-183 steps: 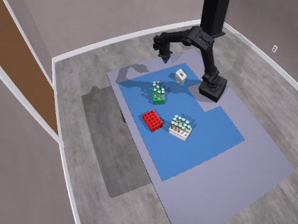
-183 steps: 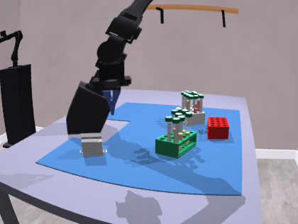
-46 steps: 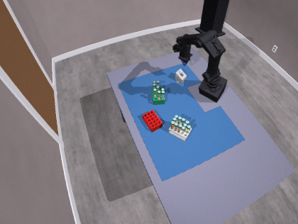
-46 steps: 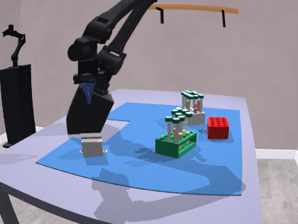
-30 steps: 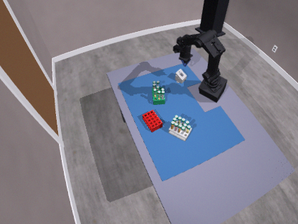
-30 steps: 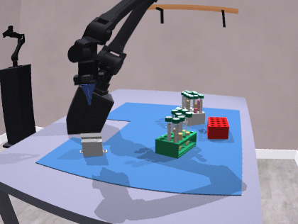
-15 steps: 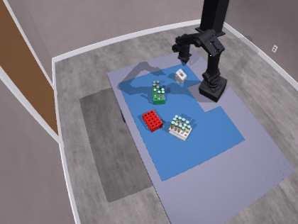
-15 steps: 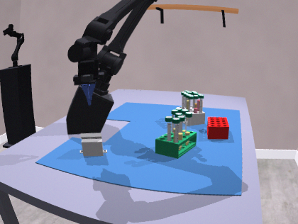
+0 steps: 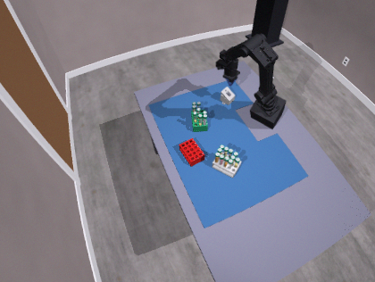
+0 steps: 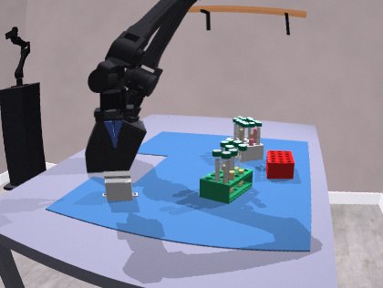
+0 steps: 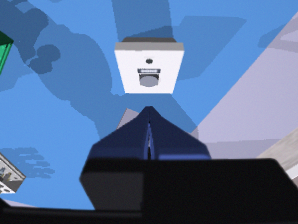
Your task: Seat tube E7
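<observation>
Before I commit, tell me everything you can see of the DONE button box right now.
The DONE button box is a small white block with grey side walls, sitting flat on the blue mat near the arm's base, apart from all three racks. Its top carries a small dark dot, likely the lamp, not lit green, above a grey round button in a darker recess. Small tabs stick out at its foot in the exterior view. The hand, shut and empty, hangs just above it; contact cannot be told.
</observation>
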Controlling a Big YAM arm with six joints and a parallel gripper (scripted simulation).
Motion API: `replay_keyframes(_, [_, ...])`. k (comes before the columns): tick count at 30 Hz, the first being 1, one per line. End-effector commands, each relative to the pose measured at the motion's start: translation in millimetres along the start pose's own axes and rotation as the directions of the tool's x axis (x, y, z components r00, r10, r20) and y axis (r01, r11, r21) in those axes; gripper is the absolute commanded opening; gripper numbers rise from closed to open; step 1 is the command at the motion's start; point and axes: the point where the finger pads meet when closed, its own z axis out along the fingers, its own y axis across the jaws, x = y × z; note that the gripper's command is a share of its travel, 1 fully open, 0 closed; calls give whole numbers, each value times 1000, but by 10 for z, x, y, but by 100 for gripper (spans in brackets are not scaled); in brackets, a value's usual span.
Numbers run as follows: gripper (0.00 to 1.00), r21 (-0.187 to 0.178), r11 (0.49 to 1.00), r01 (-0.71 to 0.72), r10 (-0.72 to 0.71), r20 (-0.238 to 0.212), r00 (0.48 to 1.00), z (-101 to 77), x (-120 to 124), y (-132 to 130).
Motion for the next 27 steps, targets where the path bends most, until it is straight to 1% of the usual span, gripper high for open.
replay_keyframes(1, [0, 0, 1000, -5, 5, 2, 1000, 115, 7, 9])
replay_keyframes(10, [0, -1, 1000, -5, 5, 1, 1000, 311, 31, 10])
replay_keyframes(13, [0, 0, 1000, -10, 10, 4, 1000, 322, 31, -4])
replay_keyframes(27, [0, -1, 1000, -6, 6, 0, 1000, 617, 50, 14])
